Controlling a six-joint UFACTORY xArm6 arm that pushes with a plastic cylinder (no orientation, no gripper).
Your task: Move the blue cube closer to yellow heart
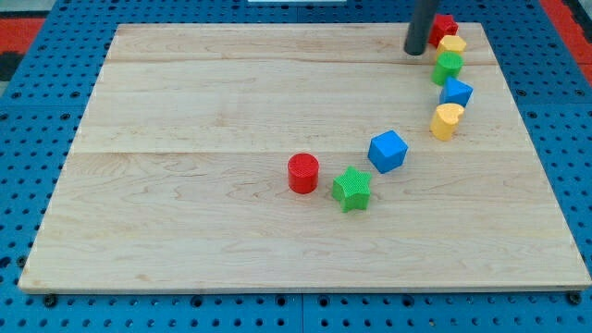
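We find no text, label, brand, number or sign to read anywhere in the camera view: nothing is printed on the wooden board point(185, 213), nothing on the coloured blocks lying on it, and nothing on the blue pegboard point(28, 139) around the board
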